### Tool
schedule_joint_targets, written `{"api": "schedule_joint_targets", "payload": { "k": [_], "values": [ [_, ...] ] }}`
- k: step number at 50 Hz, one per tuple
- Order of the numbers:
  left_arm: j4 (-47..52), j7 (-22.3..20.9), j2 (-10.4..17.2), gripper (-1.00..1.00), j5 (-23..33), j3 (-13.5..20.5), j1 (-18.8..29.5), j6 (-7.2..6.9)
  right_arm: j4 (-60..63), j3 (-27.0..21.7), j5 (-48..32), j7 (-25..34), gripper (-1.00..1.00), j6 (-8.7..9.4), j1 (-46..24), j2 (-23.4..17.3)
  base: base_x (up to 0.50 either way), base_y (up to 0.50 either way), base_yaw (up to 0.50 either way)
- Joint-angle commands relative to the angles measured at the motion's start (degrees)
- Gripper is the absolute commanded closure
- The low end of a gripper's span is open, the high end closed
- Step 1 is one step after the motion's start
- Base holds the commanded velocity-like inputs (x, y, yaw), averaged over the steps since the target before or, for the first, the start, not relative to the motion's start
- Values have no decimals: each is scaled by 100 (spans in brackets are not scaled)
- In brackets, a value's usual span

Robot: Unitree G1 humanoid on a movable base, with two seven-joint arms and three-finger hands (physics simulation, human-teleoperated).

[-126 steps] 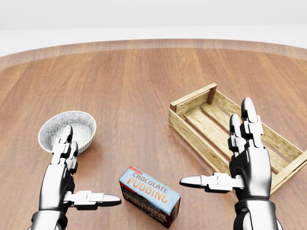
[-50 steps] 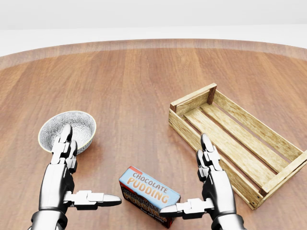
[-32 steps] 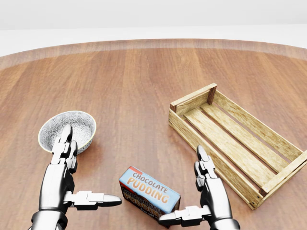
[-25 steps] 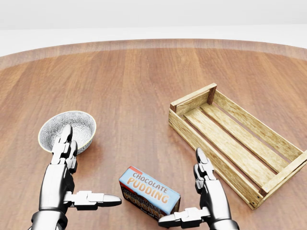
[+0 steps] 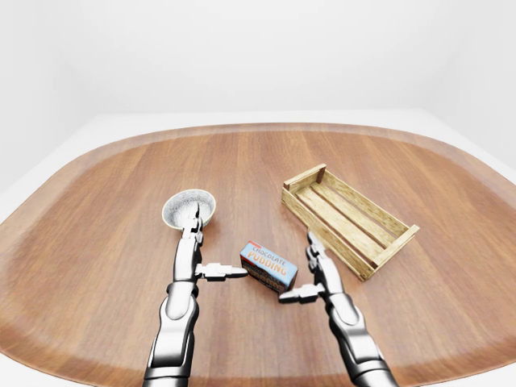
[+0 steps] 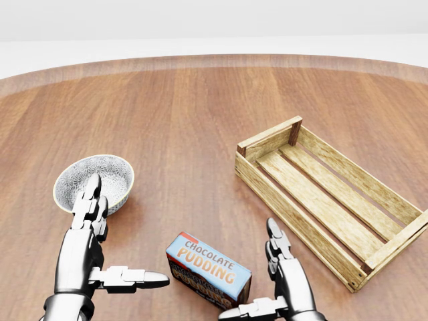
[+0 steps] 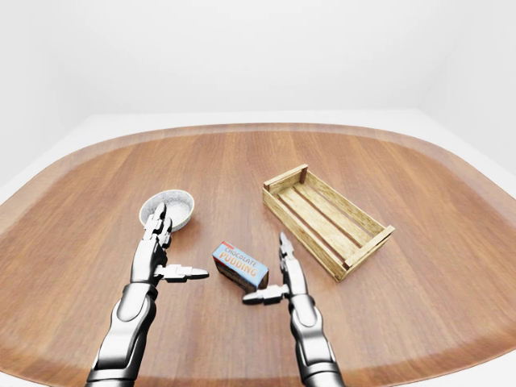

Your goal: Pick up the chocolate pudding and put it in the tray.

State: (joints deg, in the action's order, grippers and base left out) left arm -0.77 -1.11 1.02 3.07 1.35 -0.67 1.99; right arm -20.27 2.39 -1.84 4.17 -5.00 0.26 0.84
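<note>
So far nothing of the task is done: the chocolate pudding box [image 6: 208, 274] lies on the worktop [image 6: 200, 120] near the bottom middle of the head view, not lifted, and the tray [image 6: 321, 197] holds nothing. Grasping, lifting, carrying to the right and setting down are all left.

Nearest, at the bottom edge of the head view, the right hand [image 6: 274, 287] stands just right of the box. It is wide open: two fingers point up the frame and the thumb [image 6: 242, 311] reaches left along the worktop, its tip at the box's lower right corner. Whether the thumb touches the box or only lies beside it I cannot tell; in the right-eye view it looks very close. The fingers close round nothing.

The left hand [image 6: 93, 251], at the lower left of the head view, is likewise spread open and has hold of nothing, its thumb pointing right toward the box with a plain gap between them.

A little farther up, just above the left fingertips, sits a patterned bowl [image 6: 93, 182], apart from the box. To the right of the frame the slatted wooden tray runs slantwise, near the right hand but not touching it. Beyond, the worktop runs to its rounded edge below a white wall.
</note>
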Motion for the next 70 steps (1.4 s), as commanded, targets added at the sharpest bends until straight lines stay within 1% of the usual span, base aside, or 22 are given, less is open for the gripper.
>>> {"api": "schedule_joint_targets", "payload": {
  "k": [1,11,15,18,37,50,63,70],
  "values": [
    [-9,-22,2,-100,-37,7,12,-45,-91,17,-52,7,-100,0,-1,6,0,0,0],
    [-10,-22,2,-100,-36,7,12,-44,-132,71,-91,33,-100,0,37,28,0,0,0],
    [-9,-22,2,-100,-36,7,12,-45,-365,72,-107,41,-100,0,-4,34,0,0,0],
    [-10,-22,2,-100,-37,7,12,-43,-242,91,-120,54,-100,0,27,35,0,0,0],
    [-9,-22,2,-100,-37,7,12,-47,-523,142,-219,33,-100,0,-38,73,0,0,0],
    [-9,-23,2,-100,-37,7,12,-48,-462,256,-306,-9,-100,0,-28,136,0,0,0],
    [-8,-22,2,-100,-35,6,12,-48,-810,272,-392,-59,-100,0,-149,161,0,0,0],
    [-10,-22,1,-100,-37,7,12,-44,-1151,229,-421,-98,-100,0,-338,174,0,0,0]
  ]
}}
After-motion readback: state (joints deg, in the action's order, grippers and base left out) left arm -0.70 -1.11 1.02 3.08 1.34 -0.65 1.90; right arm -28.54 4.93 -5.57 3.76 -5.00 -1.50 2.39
